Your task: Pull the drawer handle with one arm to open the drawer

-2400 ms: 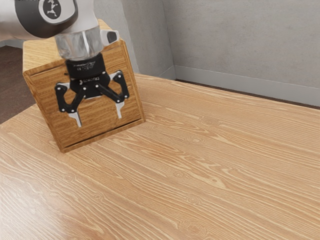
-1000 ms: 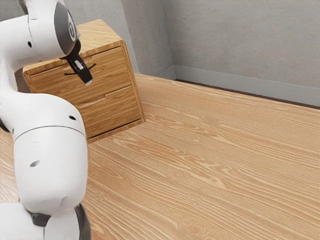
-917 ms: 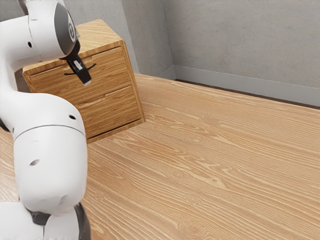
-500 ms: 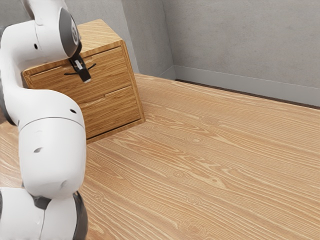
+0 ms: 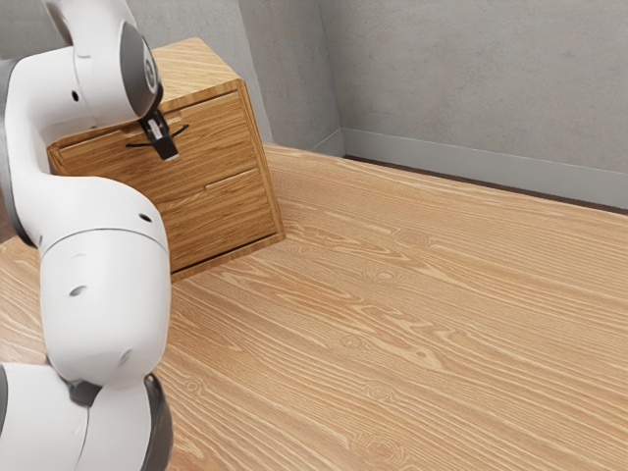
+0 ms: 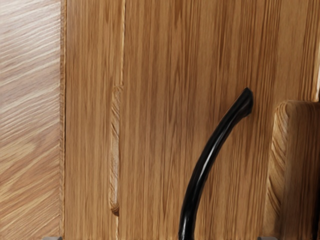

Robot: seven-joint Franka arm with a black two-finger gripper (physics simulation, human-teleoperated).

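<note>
A wooden cabinet [image 5: 211, 211] with two drawers stands at the table's back, on the exterior view's left. The top drawer [image 5: 211, 123] carries a curved black handle [image 5: 181, 129]. Its front looks flush with the cabinet. My gripper [image 5: 162, 140] is seen edge-on at the middle of that handle, pointing into the drawer front. In the wrist view the black handle [image 6: 210, 160] arcs down between two grey fingertips [image 6: 50, 238] that stand far apart at the lower edge, so the gripper is open around it without clamping it.
My white arm [image 5: 98, 285] rises in the foreground at the exterior view's left and hides the cabinet's left part. The lower drawer has a shallow notch in its top edge. A broad wooden tabletop [image 5: 422, 314] stretches right, up to grey walls.
Over 2.4 s my hand swung from hanging fingers-down before the cabinet to lying level at the top drawer's handle. In the last second the arm shifted only slightly; the drawer front looks unmoved.
</note>
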